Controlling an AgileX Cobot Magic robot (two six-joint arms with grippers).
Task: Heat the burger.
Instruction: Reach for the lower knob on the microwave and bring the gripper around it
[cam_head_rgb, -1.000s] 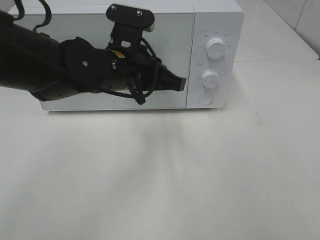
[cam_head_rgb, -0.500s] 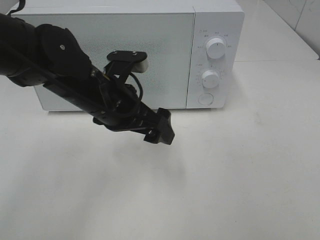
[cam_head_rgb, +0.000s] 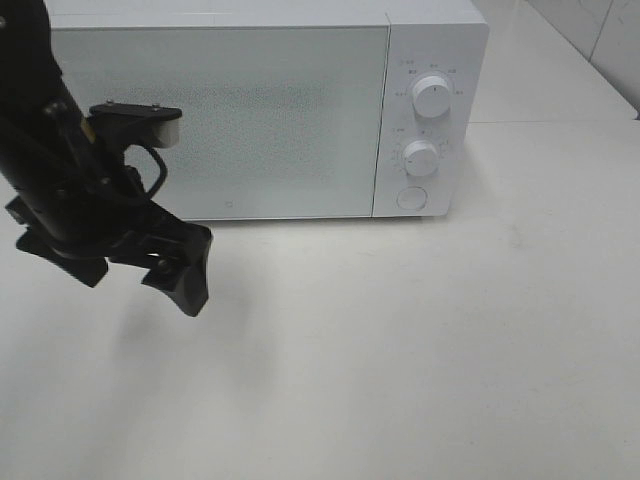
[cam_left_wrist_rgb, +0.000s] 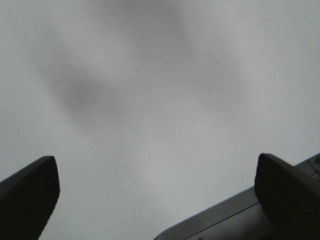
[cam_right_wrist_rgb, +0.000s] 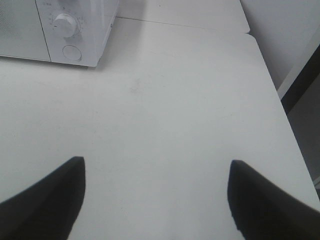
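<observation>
White box-shaped microwave oven (cam_head_rgb: 300, 110) stands with its door shut across the top of the exterior frame. The black left gripper (cam_head_rgb: 186, 288), a second ago lying across that door, now hangs at centre left over the white tabletop (cam_head_rgb: 420, 350), jaws wide apart and empty. The black right gripper (cam_right_wrist_rgb: 156, 164) likewise gapes empty. Where the burger is cannot be told.

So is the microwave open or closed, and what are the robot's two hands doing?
microwave door: shut
left hand: open, holding nothing
right hand: open, holding nothing
</observation>
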